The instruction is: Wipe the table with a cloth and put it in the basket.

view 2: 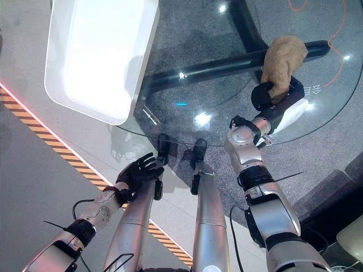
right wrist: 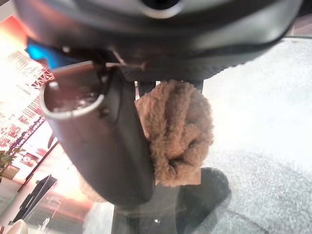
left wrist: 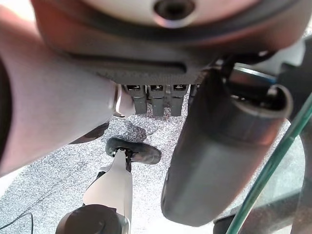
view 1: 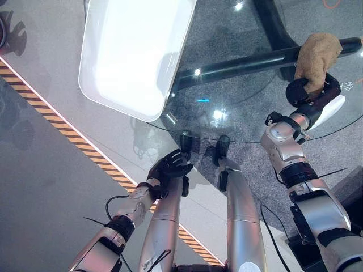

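A brown fuzzy cloth [view 1: 317, 54] is bunched in my right hand [view 1: 309, 93], which is shut on it above the right part of the round glass table [view 1: 238, 107]. The right wrist view shows the cloth [right wrist: 178, 131] pinched between the thumb [right wrist: 107, 146] and the fingers, hanging a little over the glass. A white basket [view 1: 122, 107] with nothing in it stands on the table's left side and overhangs its edge. My left hand [view 1: 167, 170] hangs open below the near table edge, off the glass.
A dark tubular table base [view 1: 238, 65] shows through the glass. A yellow-and-black striped tape line [view 1: 74, 136] runs across the grey floor to the left of the table.
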Robot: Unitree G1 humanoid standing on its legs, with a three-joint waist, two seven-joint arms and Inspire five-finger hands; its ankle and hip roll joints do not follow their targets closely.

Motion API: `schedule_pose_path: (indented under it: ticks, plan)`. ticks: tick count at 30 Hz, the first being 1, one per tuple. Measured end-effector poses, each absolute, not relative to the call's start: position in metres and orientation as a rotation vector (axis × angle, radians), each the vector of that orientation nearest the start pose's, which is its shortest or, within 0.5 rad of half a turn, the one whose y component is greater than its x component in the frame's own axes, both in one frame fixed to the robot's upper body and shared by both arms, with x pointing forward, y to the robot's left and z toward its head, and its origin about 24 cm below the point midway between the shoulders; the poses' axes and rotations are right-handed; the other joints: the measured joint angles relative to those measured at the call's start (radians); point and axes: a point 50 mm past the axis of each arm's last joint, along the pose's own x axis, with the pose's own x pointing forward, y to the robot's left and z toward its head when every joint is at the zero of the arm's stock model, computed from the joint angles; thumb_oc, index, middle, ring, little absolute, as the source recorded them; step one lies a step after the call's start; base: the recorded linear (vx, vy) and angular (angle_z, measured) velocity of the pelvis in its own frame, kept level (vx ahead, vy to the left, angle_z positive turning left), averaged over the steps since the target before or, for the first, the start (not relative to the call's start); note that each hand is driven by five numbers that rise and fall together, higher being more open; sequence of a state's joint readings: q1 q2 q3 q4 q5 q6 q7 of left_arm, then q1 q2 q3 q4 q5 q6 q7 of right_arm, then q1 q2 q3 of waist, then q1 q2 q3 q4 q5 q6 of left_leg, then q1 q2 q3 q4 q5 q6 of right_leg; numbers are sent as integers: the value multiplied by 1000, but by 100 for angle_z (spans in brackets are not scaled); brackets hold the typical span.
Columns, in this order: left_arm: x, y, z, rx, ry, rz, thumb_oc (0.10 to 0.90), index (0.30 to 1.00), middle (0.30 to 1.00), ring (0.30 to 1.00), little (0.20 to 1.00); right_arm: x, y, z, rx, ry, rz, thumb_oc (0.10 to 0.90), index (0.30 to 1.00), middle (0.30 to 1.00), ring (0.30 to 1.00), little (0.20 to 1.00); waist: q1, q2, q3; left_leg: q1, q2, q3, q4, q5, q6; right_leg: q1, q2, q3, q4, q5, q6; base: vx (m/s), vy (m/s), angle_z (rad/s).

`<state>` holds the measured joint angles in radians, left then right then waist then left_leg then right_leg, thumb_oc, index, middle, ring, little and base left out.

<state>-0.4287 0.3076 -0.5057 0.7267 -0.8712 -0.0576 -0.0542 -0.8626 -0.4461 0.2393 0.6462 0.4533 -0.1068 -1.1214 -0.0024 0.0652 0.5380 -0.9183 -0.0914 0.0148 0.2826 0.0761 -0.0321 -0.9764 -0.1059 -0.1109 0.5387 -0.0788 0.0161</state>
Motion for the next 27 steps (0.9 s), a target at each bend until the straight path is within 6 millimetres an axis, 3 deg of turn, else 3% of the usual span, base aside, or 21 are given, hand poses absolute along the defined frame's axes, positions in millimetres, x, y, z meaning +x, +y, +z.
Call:
schedule_pose_path:
  ticks: [15, 27]
  plan:
    - [305, 138, -17, -303, 404, -222, 800, 900, 900, 900, 900, 365, -214, 190, -59, -317, -852, 100, 300, 300, 300, 200, -5, 2, 0, -8, 3, -1, 1, 1, 1, -10, 1, 0, 1, 0, 0, 0, 2, 0]
    - [305, 138, -17, -302, 397, -220, 800, 900, 900, 900, 900, 362, -191, 186, -252, -370, -697, 100, 300, 300, 300, 200, -13, 3, -1, -8, 6, -1, -2, 0, -1, -9, 3, 0, 1, 0, -2, 0, 0, 0]
